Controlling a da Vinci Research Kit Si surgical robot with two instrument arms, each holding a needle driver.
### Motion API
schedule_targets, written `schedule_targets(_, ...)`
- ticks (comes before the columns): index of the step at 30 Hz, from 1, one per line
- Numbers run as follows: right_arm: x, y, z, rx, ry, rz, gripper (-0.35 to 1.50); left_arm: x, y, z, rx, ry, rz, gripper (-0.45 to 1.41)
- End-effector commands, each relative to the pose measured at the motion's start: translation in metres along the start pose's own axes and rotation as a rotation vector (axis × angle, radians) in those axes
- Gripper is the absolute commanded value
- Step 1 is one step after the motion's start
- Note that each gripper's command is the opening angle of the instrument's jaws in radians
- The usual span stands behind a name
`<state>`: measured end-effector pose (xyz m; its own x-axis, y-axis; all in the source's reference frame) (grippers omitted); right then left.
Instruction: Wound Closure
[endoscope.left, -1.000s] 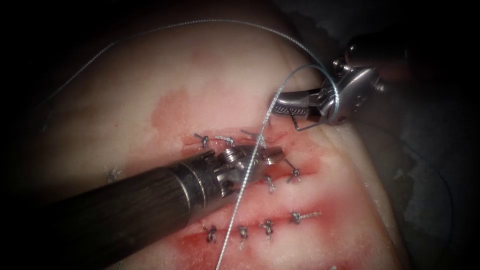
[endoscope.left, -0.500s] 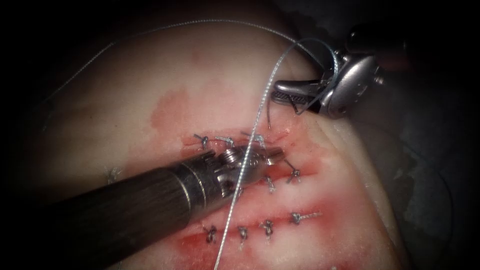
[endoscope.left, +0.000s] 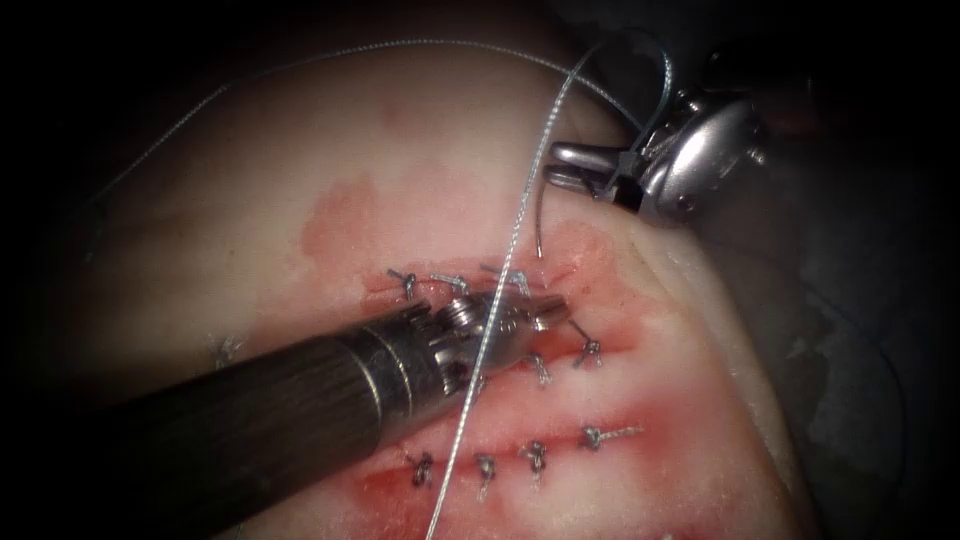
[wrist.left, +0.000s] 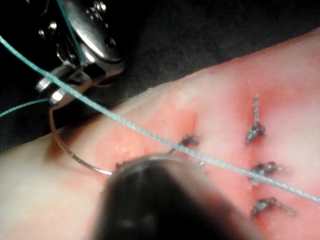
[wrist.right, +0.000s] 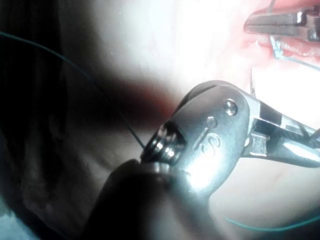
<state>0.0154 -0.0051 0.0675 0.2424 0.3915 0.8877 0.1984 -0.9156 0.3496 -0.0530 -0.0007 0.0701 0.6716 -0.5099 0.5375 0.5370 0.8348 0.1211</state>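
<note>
My right tool (endoscope.left: 560, 165) is above and to the right of the upper cut, shut on the curved needle (endoscope.left: 537, 220) near one end. The needle hangs down from it, its free tip just at the tissue (endoscope.left: 400, 150) above the cut; I cannot tell if it is in. The left wrist view shows the needle's arc (wrist.left: 70, 152) below the right tool (wrist.left: 52, 92). My left tool (endoscope.left: 550, 308) lies shut on the upper cut, with nothing visibly held. The thread (endoscope.left: 520, 200) crosses over its wrist and loops behind the right tool.
Three rows of knotted stitches close the cuts: an upper row (endoscope.left: 405, 280) just above the left tool, a middle row just below and right of its tip, and a lower row (endoscope.left: 535, 455) nearer the front. Red fluid stains the tissue around them. A loose thread strand (endoscope.left: 400, 42) arcs over the tissue's far side.
The right tool has risen and rolled, lifting the needle's held end while the tip stayed by the tissue. The thread swung upward with it. The left tool has not moved.
</note>
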Motion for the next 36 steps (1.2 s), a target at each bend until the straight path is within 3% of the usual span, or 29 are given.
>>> schedule_targets(1,0.0007,-0.0006,0.0009,-0.003,-0.005,-0.014,-0.35,-0.0009,0.0006,0.0006,-0.003,-0.005,0.0,-0.45)
schedule_targets(4,0.0005,-0.0009,0.001,-0.035,-0.01,-0.1,-0.35,-0.0009,0.0006,0.0006,-0.003,-0.005,0.0,-0.45)
schedule_targets(22,0.0009,-0.0016,0.0015,-0.051,0.003,-0.094,-0.35,-0.0009,0.0006,0.0006,-0.003,-0.005,0.0,-0.45)
schedule_targets(30,0.0013,-0.0018,0.0017,-0.053,0.022,0.081,-0.35,-0.001,0.0006,0.0006,-0.003,-0.005,0.0,-0.45)
schedule_targets(36,0.0022,-0.0014,0.0016,-0.067,0.158,0.265,-0.35,-0.0011,0.0007,0.0005,-0.002,-0.004,-0.001,-0.45)
